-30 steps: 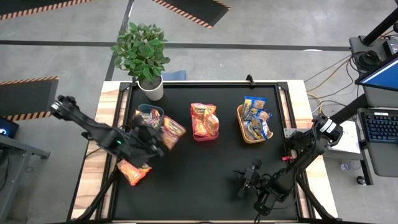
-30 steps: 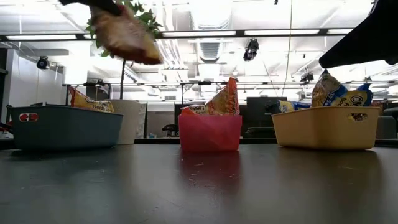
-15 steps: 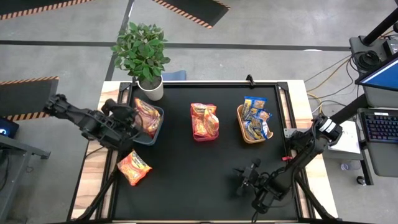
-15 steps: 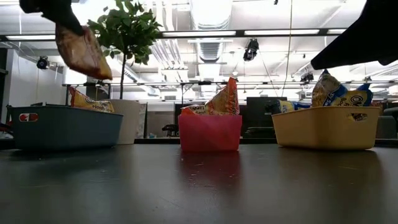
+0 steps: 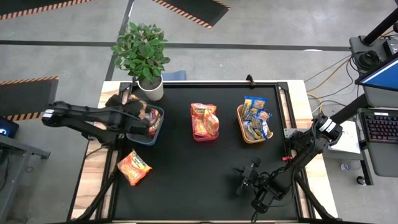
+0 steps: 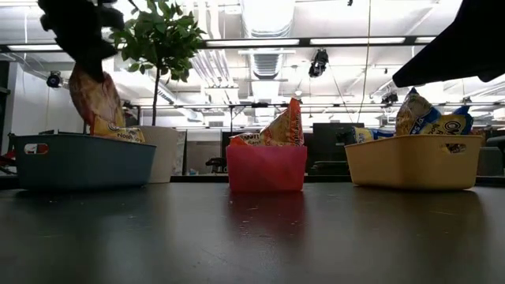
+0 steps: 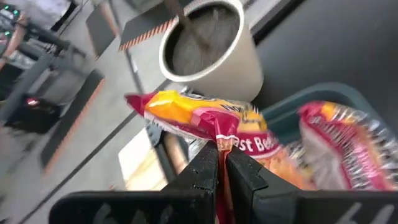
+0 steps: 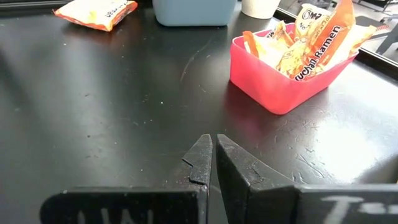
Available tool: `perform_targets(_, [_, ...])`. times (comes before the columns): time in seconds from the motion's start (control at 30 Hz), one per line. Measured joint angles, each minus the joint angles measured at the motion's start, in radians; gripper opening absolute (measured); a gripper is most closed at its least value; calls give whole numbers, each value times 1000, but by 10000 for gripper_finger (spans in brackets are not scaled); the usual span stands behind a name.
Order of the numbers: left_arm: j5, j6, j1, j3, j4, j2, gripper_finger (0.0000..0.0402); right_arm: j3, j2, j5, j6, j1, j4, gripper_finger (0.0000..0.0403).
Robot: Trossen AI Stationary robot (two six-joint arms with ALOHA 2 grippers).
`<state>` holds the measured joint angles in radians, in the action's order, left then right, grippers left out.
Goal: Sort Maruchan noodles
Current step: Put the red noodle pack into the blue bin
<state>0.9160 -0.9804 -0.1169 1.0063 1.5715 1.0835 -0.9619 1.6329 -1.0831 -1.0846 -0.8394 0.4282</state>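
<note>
1. High view shows us the left gripper (image 5: 144,118) now hanging over the teal plastic bin (image 5: 157,127) at the table's far left, where a second ago it was nearer the table's middle, carrying its load across.
2. Its jaws are pinched on the crimped edge of a red-pink crinkly ramen packet (image 7: 205,121), which we see dangling just above the bin's rim in the low view (image 6: 93,99); half a second ago it hung higher.
3. We judge this to mean the carry is over and only the release remains for this packet.
4. One orange crinkly packet (image 5: 134,167) lies flat on the black matte tabletop (image 5: 199,180) near the left edge, just in front of the teal bin, so we judge at least one more pick is left.
5. The red plastic bin (image 5: 205,134) holds orange and yellow packets standing on edge; the tan bin (image 5: 241,127) holds blue-and-yellow ones.
6. The right gripper (image 8: 212,160) waits low over the bare table at the near right, jaws closed on nothing.
7. Packets are thin, glossy film that creases and catches light; the bins are smooth, rigid and rounded at the corners. A white ceramic pot with a leafy plant (image 5: 149,84) stands just behind the teal bin.
</note>
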Motion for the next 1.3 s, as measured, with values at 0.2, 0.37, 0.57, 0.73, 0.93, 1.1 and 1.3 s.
perform_targets(0.2, [-66, 13, 30, -21, -2, 94, 0, 0, 0, 0, 4, 2, 0, 12])
perform_targets(0.37, [-175, -18, 30, -21, -18, 191, 0, 0, 0, 0, 5, 2, 0, 12])
perform_targets(0.57, [-267, -27, 12, -21, -91, 323, 0, 0, 0, 8, 10, 2, 0, 12])
perform_targets(0.73, [-284, -75, 11, -21, -70, 431, 5, 0, 0, 9, 12, 2, 0, 12])
perform_targets(0.93, [-306, -83, 7, -22, -21, 497, 57, 0, 0, 9, 12, 2, 0, 12])
perform_targets(1.1, [-304, -96, 0, -22, -1, 468, 115, 0, 0, 9, 12, 2, 1, 12])
perform_targets(1.3, [-231, -126, -30, -9, -1, 373, 157, 0, 0, 9, 12, 2, 1, 12])
